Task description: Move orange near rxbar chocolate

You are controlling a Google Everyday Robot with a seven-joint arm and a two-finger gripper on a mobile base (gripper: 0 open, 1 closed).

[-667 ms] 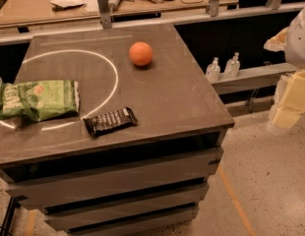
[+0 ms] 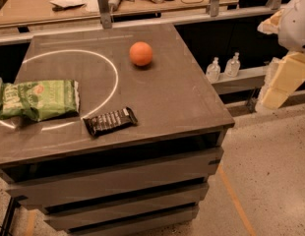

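"One orange (image 2: 141, 53), is that right? Where is it?"

"Yes, a single round orange. It rests on a dark counter (image 2: 182, 97), toward the back edge and a little right of the middle, with nothing touching it."

"And the chocolate bar (image 2: 109, 121)?"

"Well apart from the orange, nearer the front edge and slightly left. It lies flat and a little askew in a dark shiny wrapper. A thin white ring (image 2: 111, 70) painted on the counter curves between the two, and the orange sits just outside it."

"What else is on the counter?"

"A green snack bag (image 2: 39, 99) lying left of the bar, close to it but apart."

"Where is the claw (image 2: 285, 80)?"

"Off the counter, at the far right edge of the view, beside the pale arm and above the speckled floor. It is wide open. It holds nothing I can make out."

"Anything behind?"

"Two small bottles (image 2: 224, 67) on a low ledge to the right, and a cluttered workbench (image 2: 44, 9) along the back."
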